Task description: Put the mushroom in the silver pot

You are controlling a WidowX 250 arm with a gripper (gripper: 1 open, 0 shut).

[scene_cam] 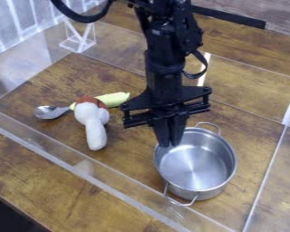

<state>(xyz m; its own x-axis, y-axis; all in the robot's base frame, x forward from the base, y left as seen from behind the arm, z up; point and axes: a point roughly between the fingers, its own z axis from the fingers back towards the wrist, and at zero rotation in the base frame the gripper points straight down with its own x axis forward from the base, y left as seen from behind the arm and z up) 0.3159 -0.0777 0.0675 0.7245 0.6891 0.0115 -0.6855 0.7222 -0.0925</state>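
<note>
Wooden table (39, 181) nearest me; the silver pot (196, 163) sits empty. My claw (169, 143) hangs over its rim, carrying nothing, jaw gap unreadable. Farther left lies the mushroom (94, 125), ungrasped. Next I'd reach back for it.

A robotics lab setup: a wooden bench (39, 181) fenced by clear acrylic walls (62, 163), with a black robot arm (169, 54) mounted over it.

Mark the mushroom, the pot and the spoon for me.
mushroom (95, 129), camera view, on its white stem.
pot (196, 169), camera view, on its inner floor.
spoon (47, 112), camera view, on its bowl.
</note>
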